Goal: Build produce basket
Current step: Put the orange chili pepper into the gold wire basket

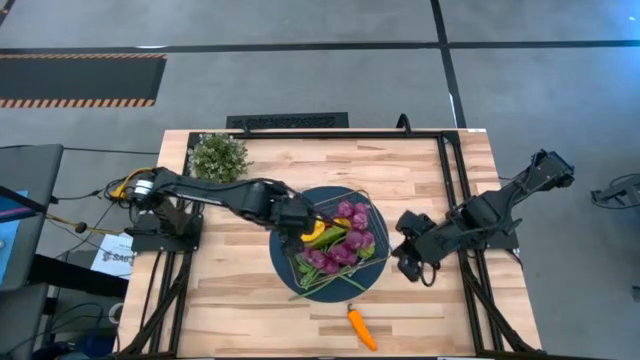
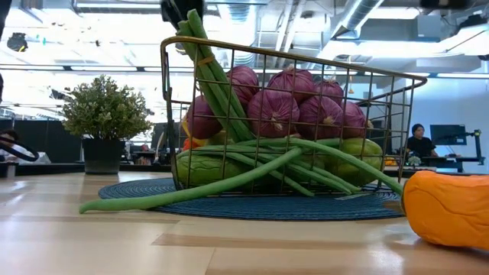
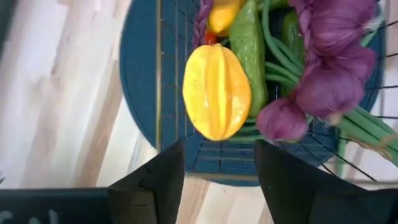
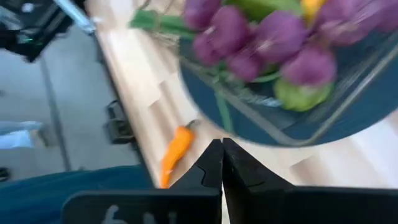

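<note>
Left claw point(image 3: 217, 168) over basket point(image 1: 368, 205), fingers spread, empty; yellow ribbed fruit point(image 3: 216, 91) just beyond fingertips, in basket beside cucumber point(image 3: 250, 43), red onions point(image 3: 333, 68), beans point(image 2: 229, 179). Basket sits on blue mat point(image 1: 285, 255), mid-table. Step, likely: fruit just dropped in. Right claw point(image 4: 221, 163) clenched, empty, beside mat. Orange pepper on table near front edge, well apart. Next: fetch orange pepper, probably with right claw, opened first.

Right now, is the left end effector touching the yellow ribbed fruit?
Apart. In the left wrist view, the left end effector is open and both dark fingers end short of the yellow ribbed fruit, with the blue mat visible between them.
</note>
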Robot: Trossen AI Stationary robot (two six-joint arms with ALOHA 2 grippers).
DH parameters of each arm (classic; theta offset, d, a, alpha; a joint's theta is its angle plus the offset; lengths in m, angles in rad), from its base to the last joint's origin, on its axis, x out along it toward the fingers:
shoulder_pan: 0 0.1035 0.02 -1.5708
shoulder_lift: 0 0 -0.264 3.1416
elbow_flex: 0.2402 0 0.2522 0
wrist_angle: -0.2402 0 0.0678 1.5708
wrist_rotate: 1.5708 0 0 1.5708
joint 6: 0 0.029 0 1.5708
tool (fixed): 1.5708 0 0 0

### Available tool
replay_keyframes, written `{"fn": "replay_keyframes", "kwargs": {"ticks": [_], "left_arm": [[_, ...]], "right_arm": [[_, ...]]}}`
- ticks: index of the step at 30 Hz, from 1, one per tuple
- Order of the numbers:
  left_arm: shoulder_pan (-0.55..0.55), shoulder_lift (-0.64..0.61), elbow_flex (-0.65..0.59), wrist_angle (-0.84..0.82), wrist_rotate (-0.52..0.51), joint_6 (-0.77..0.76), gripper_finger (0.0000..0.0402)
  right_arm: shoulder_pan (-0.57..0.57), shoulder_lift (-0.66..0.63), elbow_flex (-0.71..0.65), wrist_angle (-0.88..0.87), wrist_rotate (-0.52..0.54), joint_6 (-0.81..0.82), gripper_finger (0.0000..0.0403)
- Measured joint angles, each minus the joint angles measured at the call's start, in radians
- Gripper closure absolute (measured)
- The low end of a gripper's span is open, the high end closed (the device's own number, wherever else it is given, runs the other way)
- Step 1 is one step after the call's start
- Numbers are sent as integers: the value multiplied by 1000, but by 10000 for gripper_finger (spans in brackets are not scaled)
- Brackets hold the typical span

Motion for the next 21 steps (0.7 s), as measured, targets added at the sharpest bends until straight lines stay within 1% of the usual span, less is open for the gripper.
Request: {"fn": "replay_keyframes", "kwargs": {"ticks": [3, 8, 11, 14, 18, 21], "left_arm": [[-43, -46, 0, -31, -43, -36, 222], [-137, -130, 0, -86, -112, -120, 221], [-197, -170, 0, -110, -157, -176, 220], [-252, -200, 0, -129, -202, -220, 220], [-302, -215, 1, -167, -260, -261, 220], [-324, -216, 1, -188, -274, -270, 220]], "right_arm": [[46, 0, 0, 36, -11, 66, 383], [150, 26, 1, 74, -11, 244, 391], [211, 76, 1, 81, -20, 375, 392], [263, 148, 1, 103, -62, 492, 388], [299, 261, 0, 224, -94, 572, 376], [309, 337, 0, 375, -111, 559, 364]]}}
